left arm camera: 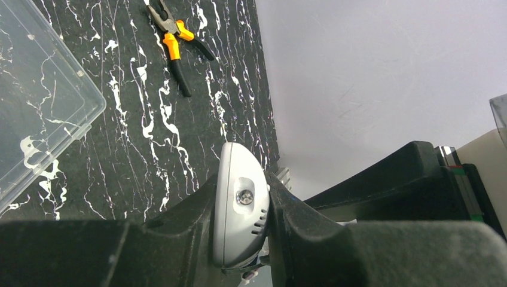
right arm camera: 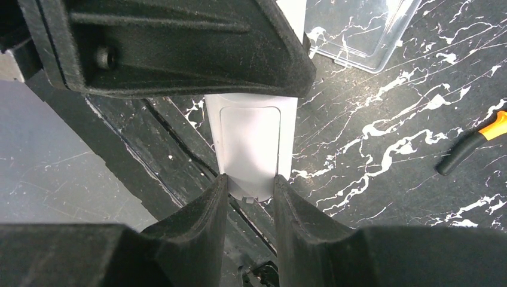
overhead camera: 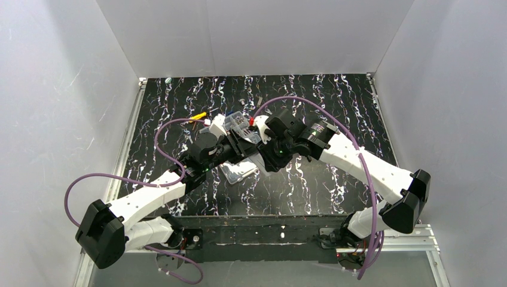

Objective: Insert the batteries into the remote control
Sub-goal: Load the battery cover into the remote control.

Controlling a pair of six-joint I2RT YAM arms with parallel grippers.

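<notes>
Between the fingertips of the right gripper [right arm camera: 249, 182] the near end of the remote control [right arm camera: 251, 134] is sitting pinched across its two side edges, the jaws pressing on it from left and right. Its long axis is running straight ahead, out from the hand. Its back is facing up toward the right wrist, showing a rounded rectangular outline; I cannot tell whether that is a seated cover or the bare recess. Just beyond that outline the left gripper [left arm camera: 241, 191] is crossing over the bar and clamping it tight across its thin faces. In the left wrist view the rounded end with the greyish window is poking out between those fingers. So both hands are holding one thing, each at an opposite end, with the compartment lying between the two grips and nearer the right hand. Farther out, ahead and to the right of the right hand, a clear box [right arm camera: 359, 30] is lying on the table [right arm camera: 388, 119]. Off to its right side one handle of the pliers [right arm camera: 472, 146] is showing. The batteries are not appearing in any view, so I cannot say which way they lie from either hand. By my judgement, the coming move is turning on one hand letting go while the other is keeping the back upward. The right, gripping only the tip, looks the easier to free.
</notes>
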